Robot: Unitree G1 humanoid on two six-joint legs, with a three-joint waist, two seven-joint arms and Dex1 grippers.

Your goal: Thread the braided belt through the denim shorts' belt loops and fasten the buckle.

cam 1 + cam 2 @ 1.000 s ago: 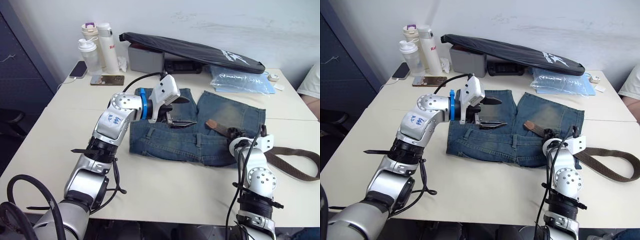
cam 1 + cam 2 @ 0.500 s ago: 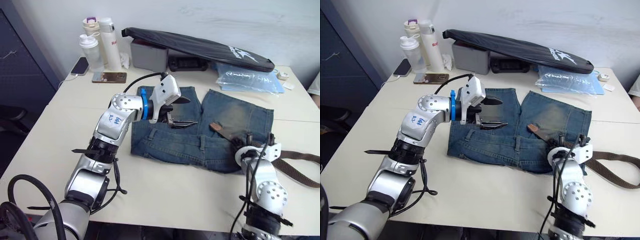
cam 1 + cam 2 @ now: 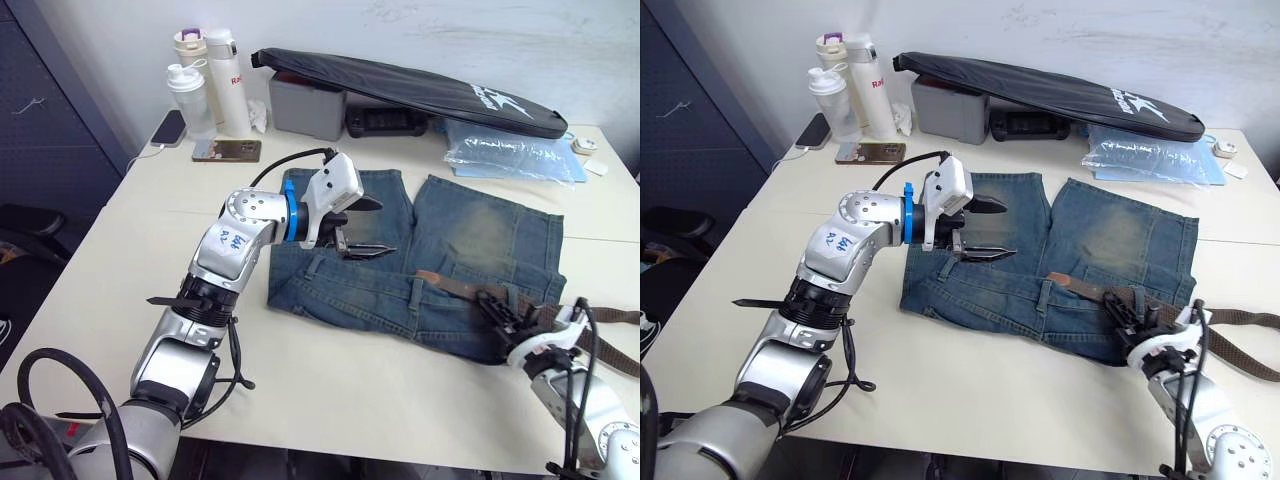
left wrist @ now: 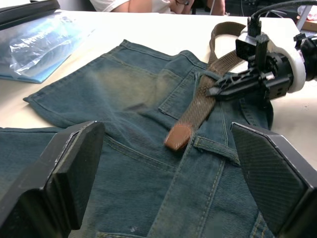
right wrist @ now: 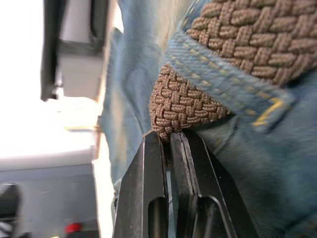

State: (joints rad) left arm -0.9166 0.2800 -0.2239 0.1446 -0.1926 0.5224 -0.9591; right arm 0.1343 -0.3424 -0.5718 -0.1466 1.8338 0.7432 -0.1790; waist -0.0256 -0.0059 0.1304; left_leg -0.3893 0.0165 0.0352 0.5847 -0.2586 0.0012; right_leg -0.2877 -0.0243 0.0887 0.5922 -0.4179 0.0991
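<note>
Since a second ago the right gripper has been drawn back toward the near edge of the table, and the tan tip of the belt now lies lower on the shorts, close to the waistband instead of up on the leg. The shorts are spread flat on the table with the waistband toward the robot and the legs pointing away. The belt's long axis runs along the waistband, tip toward the middle of the shorts, the rest trailing off past the shorts' right edge onto the table. In the right wrist view the belt is seen passing under a belt loop, and the right gripper's fingers are nearly closed, pinching the braided strap at its edge. The left gripper is held above the left leg of the shorts, its fingers spread wide with nothing between them.
</note>
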